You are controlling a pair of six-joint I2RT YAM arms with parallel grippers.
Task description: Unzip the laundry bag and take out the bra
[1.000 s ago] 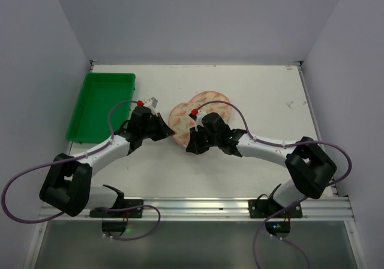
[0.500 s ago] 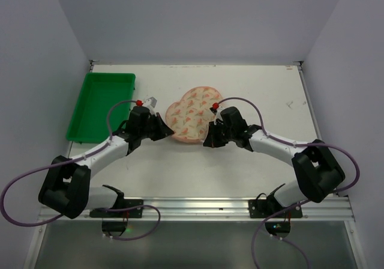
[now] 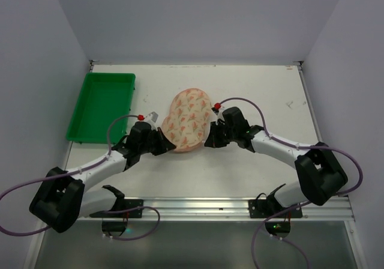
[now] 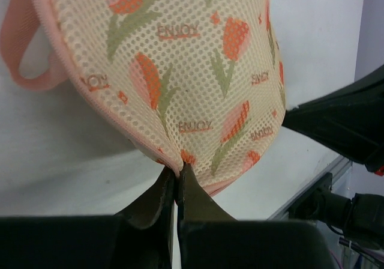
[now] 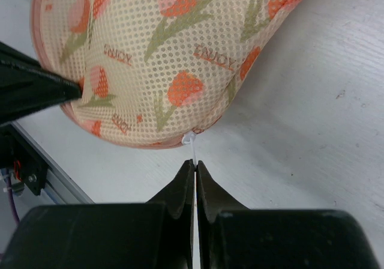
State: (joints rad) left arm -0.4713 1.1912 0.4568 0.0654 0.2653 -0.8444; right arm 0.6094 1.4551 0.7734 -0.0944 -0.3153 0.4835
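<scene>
The laundry bag (image 3: 187, 120) lay on the white table (image 3: 264, 95) near its middle, a rounded cream mesh pouch printed with orange-pink tulips, green stems and the word "ENJOY". It sat to the right of the green tray (image 3: 102, 104) and apart from it, with its near end between the two grippers. Pink edging ran round its rim. In the left wrist view the bag (image 4: 180, 71) filled the upper frame, and a pink loop (image 4: 24, 53) curved out from its upper left edge against the table.

The left gripper (image 3: 165, 142) met the bag at its near left edge. Seen from its own wrist, the left gripper (image 4: 178, 174) had its fingers pressed together on a fold of the mesh and pink edging at the bag's lowest point – a firm pinch, with the fabric puckered into the tips.

The right gripper (image 3: 209, 138) met the bag at its near right edge. In the right wrist view the bag (image 5: 162, 59) bulged above the gripper (image 5: 195, 164), whose fingers were closed tight on a thin white pull tab (image 5: 189, 142) that hung from the pink edging and ran down between the tips.

Each wrist camera also caught the other gripper as a dark shape beside the bag – the right one (image 4: 342, 122) at the right edge of the left view, the left one (image 5: 30, 89) at the left edge of the right view.
</scene>
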